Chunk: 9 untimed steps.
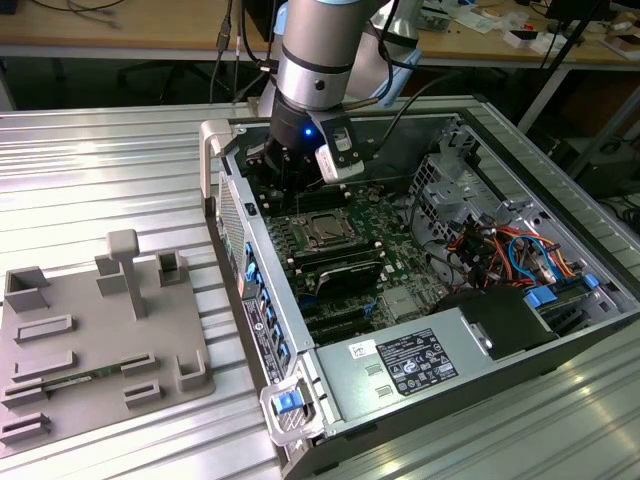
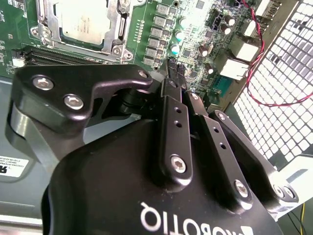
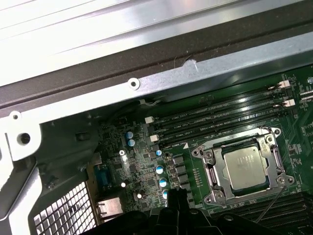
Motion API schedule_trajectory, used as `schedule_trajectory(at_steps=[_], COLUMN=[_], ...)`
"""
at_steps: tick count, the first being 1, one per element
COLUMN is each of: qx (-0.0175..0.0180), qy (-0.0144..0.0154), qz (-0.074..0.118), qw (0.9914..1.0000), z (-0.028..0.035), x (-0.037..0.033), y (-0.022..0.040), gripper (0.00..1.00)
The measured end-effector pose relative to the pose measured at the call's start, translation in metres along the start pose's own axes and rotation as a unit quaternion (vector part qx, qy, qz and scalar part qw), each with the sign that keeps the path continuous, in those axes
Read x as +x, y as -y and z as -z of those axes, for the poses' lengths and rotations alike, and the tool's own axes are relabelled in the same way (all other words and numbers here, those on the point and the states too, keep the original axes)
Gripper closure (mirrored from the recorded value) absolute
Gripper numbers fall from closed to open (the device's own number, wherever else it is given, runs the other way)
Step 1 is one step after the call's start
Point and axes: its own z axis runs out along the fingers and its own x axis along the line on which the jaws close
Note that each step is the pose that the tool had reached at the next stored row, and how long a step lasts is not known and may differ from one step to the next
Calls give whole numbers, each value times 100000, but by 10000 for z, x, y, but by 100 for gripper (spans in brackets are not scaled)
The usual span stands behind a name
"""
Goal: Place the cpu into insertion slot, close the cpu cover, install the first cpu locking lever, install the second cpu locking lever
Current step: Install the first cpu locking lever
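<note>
White lettering stands inverted on the body of the gripper (image 2: 173,68), above the motherboard (image 2: 195,29). A white printed label (image 1: 415,362) sits on the power supply (image 1: 480,340) beside the motherboard. Faint marking on the cpu (image 3: 246,167) is illegible.

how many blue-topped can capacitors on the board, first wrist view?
6. Two capacitors paired near the case wall; four in a row beside the cpu, the last at the gripper. The gripper may hide more.
</note>
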Motion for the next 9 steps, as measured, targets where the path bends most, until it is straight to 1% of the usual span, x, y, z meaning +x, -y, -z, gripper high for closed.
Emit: schedule_trajectory(at_steps=[5,7,9], qx=[6,22,23], qy=[-1,-9,-11], qz=[306,1744,2410], qw=[100000,99985,99971], z=[0,0,0], x=[0,0,0], y=[0,0,0], gripper=[89,89,89])
